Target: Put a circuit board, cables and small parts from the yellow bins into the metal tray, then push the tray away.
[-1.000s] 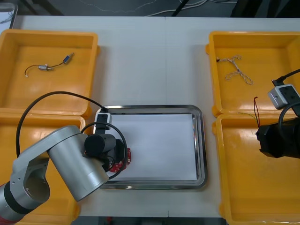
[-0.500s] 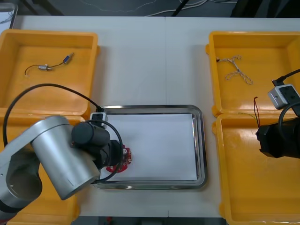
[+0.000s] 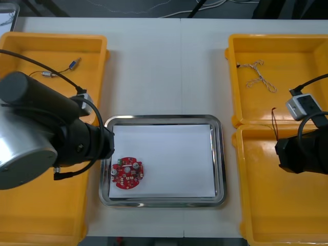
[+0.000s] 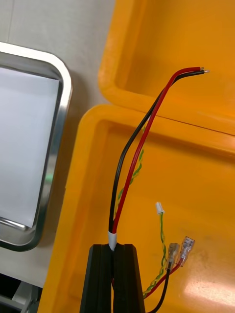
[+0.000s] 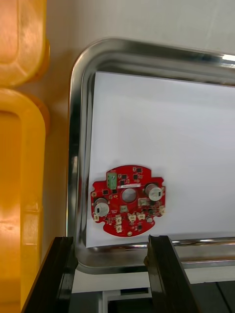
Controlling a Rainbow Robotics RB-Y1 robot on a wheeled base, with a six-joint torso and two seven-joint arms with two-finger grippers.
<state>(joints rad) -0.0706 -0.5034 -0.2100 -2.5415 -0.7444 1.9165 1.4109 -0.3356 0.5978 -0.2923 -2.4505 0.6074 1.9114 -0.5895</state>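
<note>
On my front feed I see the light table (image 3: 164, 72), with a thin seam (image 3: 180, 66) running from its near edge to its far edge. Beyond the far edge, pale cords (image 3: 179, 12) trail over a dark floor (image 3: 77, 7). Something shiny-rimmed (image 3: 7, 15) sits at the far left corner.

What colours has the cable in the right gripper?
The cable is red and black, clearest in right wrist view.

Silver left arm (image 3: 25, 154) with looping black cable (image 3: 38, 65); left pincer (image 5: 111, 274) and right pincer (image 4: 115, 274) black.
</note>
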